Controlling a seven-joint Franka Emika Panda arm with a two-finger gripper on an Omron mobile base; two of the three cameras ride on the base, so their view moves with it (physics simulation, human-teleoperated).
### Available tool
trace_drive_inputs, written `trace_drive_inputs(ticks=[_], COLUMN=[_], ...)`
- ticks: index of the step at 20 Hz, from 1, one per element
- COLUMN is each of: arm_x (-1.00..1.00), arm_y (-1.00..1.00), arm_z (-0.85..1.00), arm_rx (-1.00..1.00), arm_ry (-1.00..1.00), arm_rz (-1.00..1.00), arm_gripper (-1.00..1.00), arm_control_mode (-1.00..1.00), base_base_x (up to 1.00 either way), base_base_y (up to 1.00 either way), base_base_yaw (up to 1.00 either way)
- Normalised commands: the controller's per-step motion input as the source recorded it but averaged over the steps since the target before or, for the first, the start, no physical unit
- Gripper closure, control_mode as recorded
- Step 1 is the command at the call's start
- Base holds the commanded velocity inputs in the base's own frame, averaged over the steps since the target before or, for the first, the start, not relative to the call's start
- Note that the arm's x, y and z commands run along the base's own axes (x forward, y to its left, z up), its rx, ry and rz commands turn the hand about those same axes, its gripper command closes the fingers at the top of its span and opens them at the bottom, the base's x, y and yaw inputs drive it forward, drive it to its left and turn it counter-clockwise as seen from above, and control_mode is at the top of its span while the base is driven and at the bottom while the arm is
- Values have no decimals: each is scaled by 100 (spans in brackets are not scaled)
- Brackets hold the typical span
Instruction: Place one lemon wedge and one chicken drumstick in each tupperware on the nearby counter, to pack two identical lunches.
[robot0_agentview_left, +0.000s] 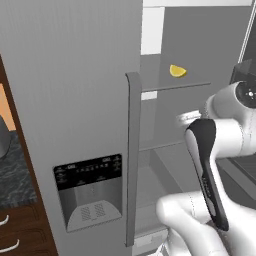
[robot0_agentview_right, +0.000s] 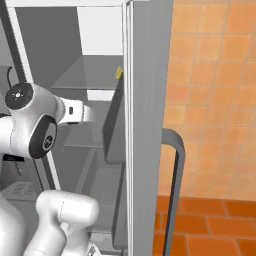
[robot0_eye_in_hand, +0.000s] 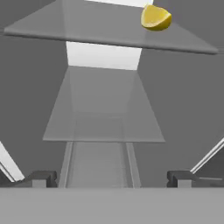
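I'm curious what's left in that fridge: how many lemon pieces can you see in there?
1. One lemon wedge lies on the upper glass shelf, near its right front edge. More could be hidden behind the fridge door.

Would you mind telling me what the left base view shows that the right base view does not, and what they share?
The left base view alone has the closed fridge door's dispenser panel, a strip of the counter and wood drawers. The right base view alone has an orange tiled wall and a red tiled floor. Both share the lemon wedge on a fridge shelf and the white arm reaching into the open fridge.
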Motion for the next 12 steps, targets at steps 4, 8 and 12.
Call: trace_drive_inputs(ticks=[4, 8, 12], arm_x=[88, 68, 49], arm_y=[0, 1, -9], arm_z=[75, 91, 87], arm_rx=[0, -3, 0], arm_ry=[-20, -8, 2], arm_rz=[0, -4, 0], arm_gripper=[-100, -100, -100], arm_control_mode=[-100, -100, -100], base_base_x=[0, 0, 0], base_base_y=[0, 0, 0], base_base_yaw=[0, 0, 0])
